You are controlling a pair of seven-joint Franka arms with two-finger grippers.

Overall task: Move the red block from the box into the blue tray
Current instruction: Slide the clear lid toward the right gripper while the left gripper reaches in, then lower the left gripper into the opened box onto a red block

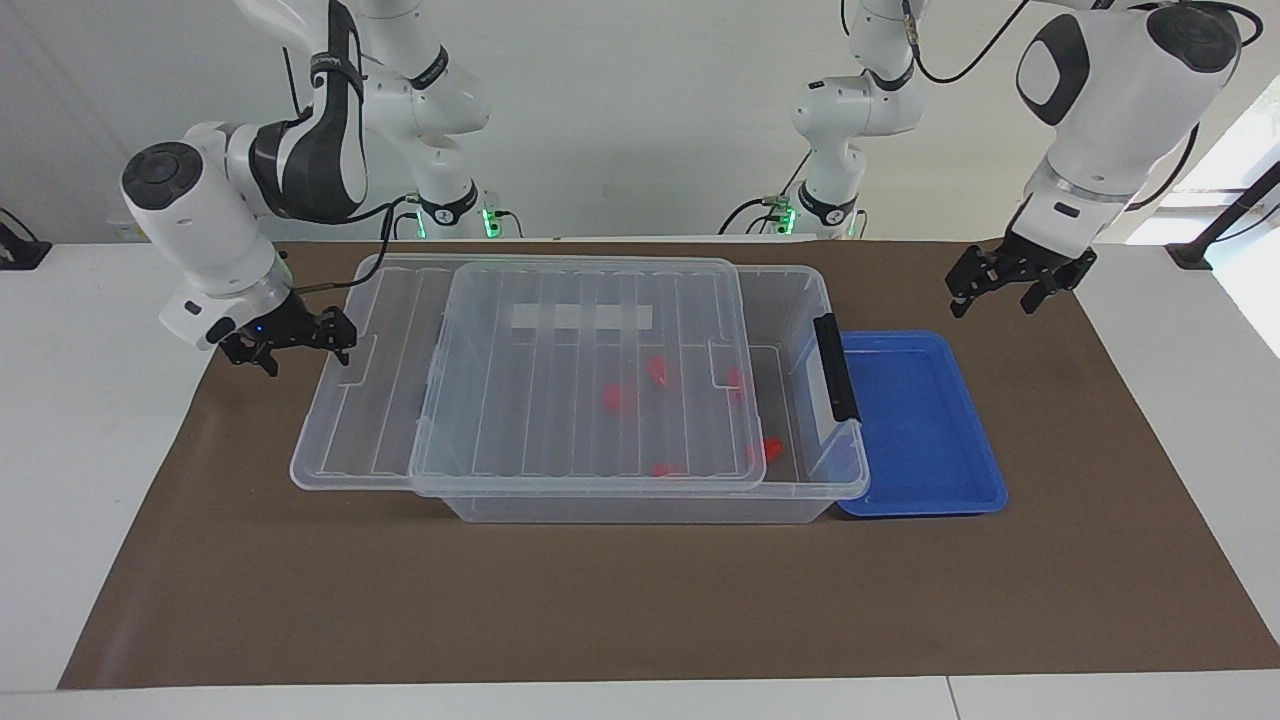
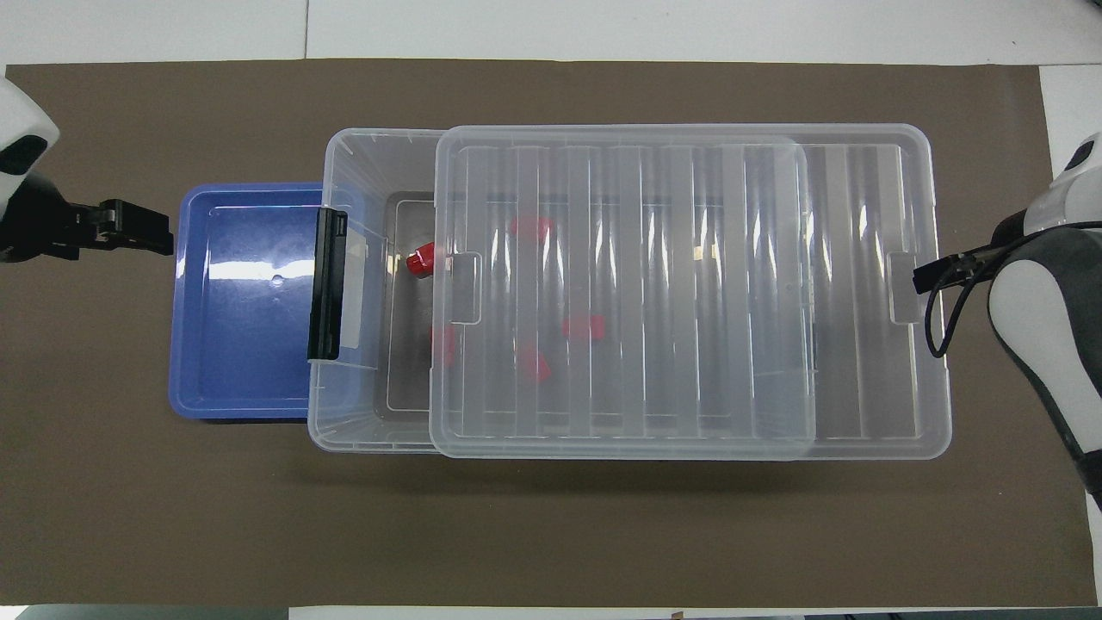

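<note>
Red block (image 1: 768, 448), the one that no cover hides, lies inside the box (image 1: 640, 508) toward 4 o'clock in the facing view, apart from the other red blocks (image 1: 620, 398) under the ribbed lid (image 1: 580, 400). The lid sits offset toward 9 o'clock, overhanging that end and leaving a strip open beside the black latch. The blue tray (image 1: 920, 420), at 3 o'clock of the box and touching it, holds nothing. The right gripper (image 1: 308, 352) is at the lid's 9 o'clock end with its fingers spread; whether it touches the rim cannot be told. The left gripper (image 1: 990, 300) hovers at 1 o'clock of the tray, fingers spread, carrying nothing.

From overhead, the red block (image 2: 420, 258) shows in the uncovered strip at 10 o'clock of the box (image 2: 353, 422), just beside the lid's (image 2: 620, 284) edge. The blue tray (image 2: 241, 344) lies at 9 o'clock, bare. The left gripper (image 2: 159, 237) is at the tray's 9 o'clock rim; the right gripper is in view at the lid's 3 o'clock end.

Judged so: access is partly made; picking, carrying and placing remain.
</note>
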